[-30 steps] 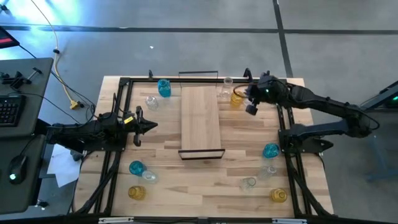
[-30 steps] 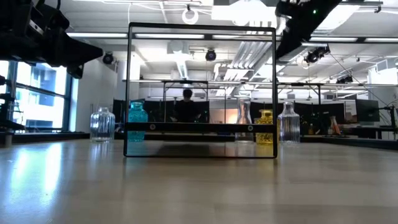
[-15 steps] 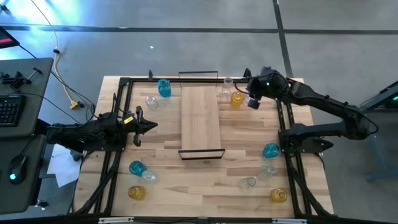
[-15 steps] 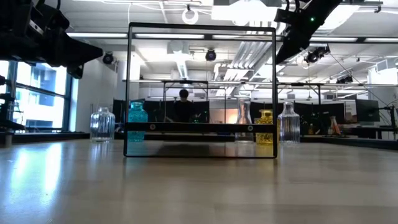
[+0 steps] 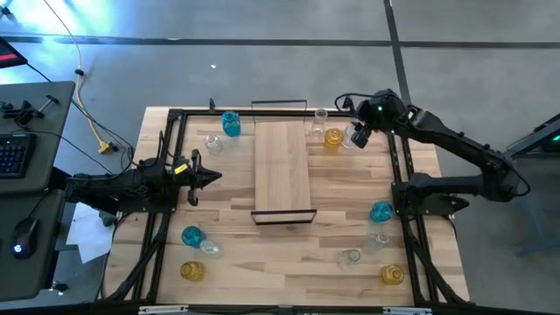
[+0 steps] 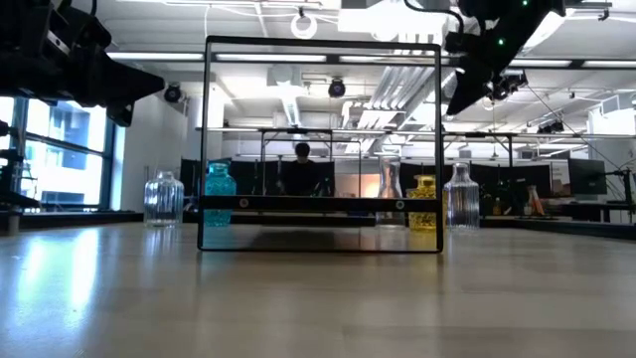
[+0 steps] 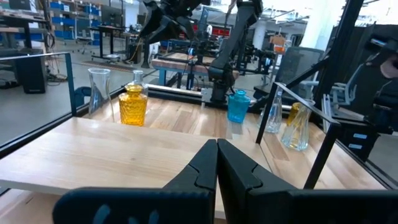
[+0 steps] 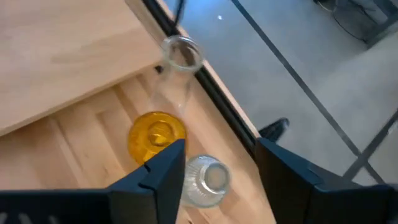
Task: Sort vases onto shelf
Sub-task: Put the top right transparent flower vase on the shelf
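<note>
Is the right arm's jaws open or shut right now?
Open. In its wrist view the right gripper shows a wide gap between its jaws, a clear vase below it.

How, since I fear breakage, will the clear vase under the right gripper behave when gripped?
The clear vase looks like glass: probably slippery and fragile. Narrow neck over wider belly: it may tip if the right gripper nudges it.

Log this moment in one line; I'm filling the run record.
right end effector: open, above clear vase | left end effector: shut, waiting beside shelf | shelf: no vases
</note>
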You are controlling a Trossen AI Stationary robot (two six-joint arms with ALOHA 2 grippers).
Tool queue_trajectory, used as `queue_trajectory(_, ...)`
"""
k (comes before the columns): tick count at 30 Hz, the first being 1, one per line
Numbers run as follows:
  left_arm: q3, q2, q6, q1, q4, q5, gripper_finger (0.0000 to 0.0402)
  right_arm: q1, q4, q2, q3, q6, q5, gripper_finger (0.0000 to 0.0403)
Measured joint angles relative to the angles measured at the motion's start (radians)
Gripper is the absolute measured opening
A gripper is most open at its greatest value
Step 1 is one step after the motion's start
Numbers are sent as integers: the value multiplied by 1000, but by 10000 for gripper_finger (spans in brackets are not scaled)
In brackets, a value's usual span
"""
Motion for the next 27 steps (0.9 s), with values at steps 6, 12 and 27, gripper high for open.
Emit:
queue_trajectory(6, 0, 0, 0, 0, 0, 0, 1, -47, -5, 0, 0, 2, -4, 214)
queue_trajectory(12, 0, 0, 0, 0, 0, 0, 1, -90, -16, 47, 0, 40, -29, 216)
queue_trajectory(27, 0, 0, -8, 0, 0, 0, 1, -100, 22, 264, -1, 54, 41, 216)
